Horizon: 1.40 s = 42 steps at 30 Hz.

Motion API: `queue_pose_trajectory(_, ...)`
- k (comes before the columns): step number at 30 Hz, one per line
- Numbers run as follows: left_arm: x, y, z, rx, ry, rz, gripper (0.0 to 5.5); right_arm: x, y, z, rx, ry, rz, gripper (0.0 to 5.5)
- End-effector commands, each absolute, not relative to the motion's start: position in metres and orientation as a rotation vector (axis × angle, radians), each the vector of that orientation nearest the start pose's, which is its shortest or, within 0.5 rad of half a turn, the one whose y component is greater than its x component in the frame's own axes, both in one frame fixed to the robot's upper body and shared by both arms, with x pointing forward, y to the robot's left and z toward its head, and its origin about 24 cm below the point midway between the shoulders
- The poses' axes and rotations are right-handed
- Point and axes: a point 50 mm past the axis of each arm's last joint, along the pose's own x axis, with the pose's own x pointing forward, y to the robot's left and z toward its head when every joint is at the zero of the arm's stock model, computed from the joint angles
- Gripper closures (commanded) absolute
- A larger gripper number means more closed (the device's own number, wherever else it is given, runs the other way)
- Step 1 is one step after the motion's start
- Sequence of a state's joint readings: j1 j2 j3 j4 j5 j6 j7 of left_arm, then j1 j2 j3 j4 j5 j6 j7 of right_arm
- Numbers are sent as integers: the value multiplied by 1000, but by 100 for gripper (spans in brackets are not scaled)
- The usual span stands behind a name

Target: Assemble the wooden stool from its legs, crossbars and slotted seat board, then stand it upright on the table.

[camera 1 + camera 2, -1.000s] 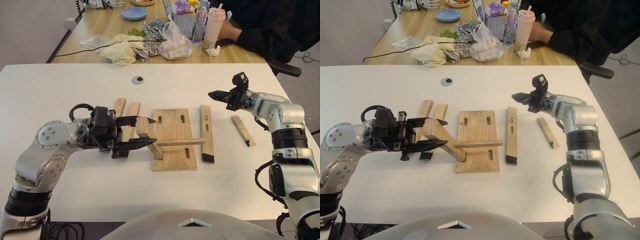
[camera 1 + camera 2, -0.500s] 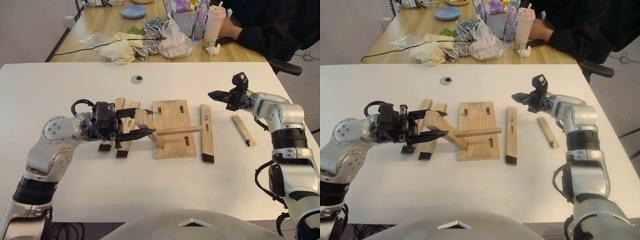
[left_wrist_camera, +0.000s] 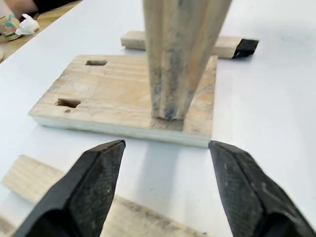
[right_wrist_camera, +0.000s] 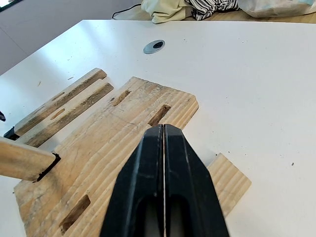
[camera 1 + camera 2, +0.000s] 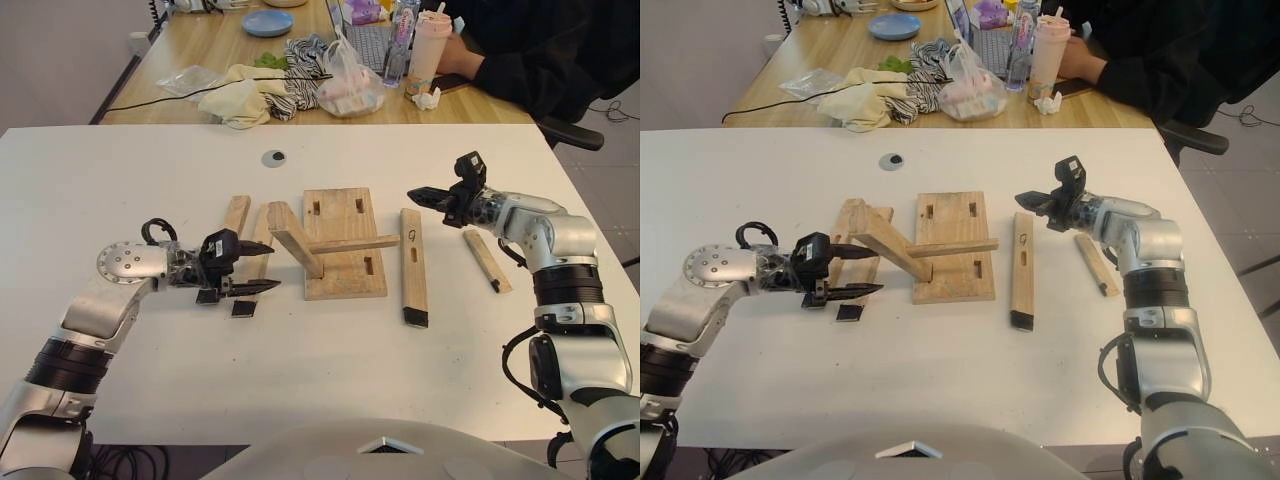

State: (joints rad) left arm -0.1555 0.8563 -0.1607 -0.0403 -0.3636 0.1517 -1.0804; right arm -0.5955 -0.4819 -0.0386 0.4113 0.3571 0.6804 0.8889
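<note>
Pale wooden slotted seat board (image 5: 340,215) lies flat on white table (image 5: 300,380), centre of the head view. One wooden leg (image 5: 295,238) leans up from its left edge, with a thin crossbar (image 5: 365,242) jutting right over the board. Left gripper (image 5: 274,268), lower left, fingers spread wide, empty, just short of the leg. Left wrist view adds: leg's foot seated in board, two slots bare. Right gripper (image 5: 412,192), upper right, near far end of loose black-tipped wooden leg (image 5: 413,270). Right wrist view adds: its black fingers (image 4: 143,168) pressed together, nothing between.
</note>
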Motion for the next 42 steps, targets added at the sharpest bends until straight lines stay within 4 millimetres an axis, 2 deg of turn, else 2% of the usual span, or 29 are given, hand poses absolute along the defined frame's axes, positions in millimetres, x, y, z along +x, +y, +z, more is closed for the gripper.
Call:
queue_pose_trajectory(1, 252, 240, 102, 459, 278, -849, 242, 337, -211, 107, 135, 384, 702, 550)
queue_pose_trajectory(3, 250, 249, 96, 472, 292, -624, 242, 345, -219, 113, 137, 301, 588, 550)
queue_pose_trajectory(4, 246, 250, 89, 433, 355, -562, 242, 349, -226, 119, 138, 248, 515, 550)
queue_pose_trajectory(9, 237, 246, 73, 298, 456, -384, 242, 352, -245, 139, 136, 39, 288, 550)
queue_pose_trajectory(11, 239, 250, 64, 246, 506, -319, 242, 349, -248, 135, 161, 2, 218, 550)
queue_pose_trajectory(15, 239, 260, 57, 215, 591, -301, 242, 341, -245, 123, 192, -4, 162, 550)
queue_pose_trajectory(17, 233, 268, 51, 244, 677, -314, 242, 339, -244, 120, 202, -9, 139, 550)
queue_pose_trajectory(20, 223, 276, 43, 236, 788, -338, 283, 332, -246, 113, 201, -17, 102, 550)
queue_pose_trajectory(22, 220, 280, 38, 239, 852, -361, 329, 324, -248, 109, 220, -42, 51, 550)
queue_pose_trajectory(24, 221, 283, 36, 262, 889, -389, 344, 318, -250, 108, 235, -69, 5, 550)
queue_pose_trajectory(26, 221, 286, 35, 302, 894, -406, 345, 316, -248, 109, 210, -92, -20, 550)
queue_pose_trajectory(29, 227, 287, 37, 337, 799, -474, 345, 319, -239, 120, 70, -155, -33, 550)
queue_pose_trajectory(32, 228, 285, 37, 234, 770, -494, 346, 324, -228, 127, 36, -188, 34, 550)
queue_pose_trajectory(37, 252, 288, 59, 254, 553, -473, 347, 336, -223, 148, 254, -209, 184, 550)
queue_pose_trajectory(39, 275, 281, 87, 279, 375, -477, 347, 342, -221, 164, 371, -221, 289, 521)
queue_pose_trajectory(42, 299, 268, 136, 244, 118, -514, 350, 347, -200, 185, 551, -189, 559, 473)
